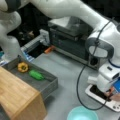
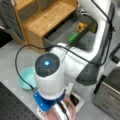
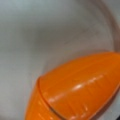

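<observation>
Wrist view: orange carrot-like piece (image 3: 77,87) fills the frame right under the gripper, inside a pale bowl (image 3: 37,37). Grip state: cannot tell. Risk: glossy taper slipping sideways.

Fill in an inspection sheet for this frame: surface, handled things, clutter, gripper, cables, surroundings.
Surface: grey table.
Handled things: orange carrot-like object fills the wrist view, over a pale dish.
Clutter: yellow pepper and green vegetable in grey tray; teal bowl; white tray.
Gripper: gripper low over the white tray at a front view's right; jaws hidden.
Cables: black cable loops along the arm.
Surroundings: wooden shelf; metal appliance.
</observation>
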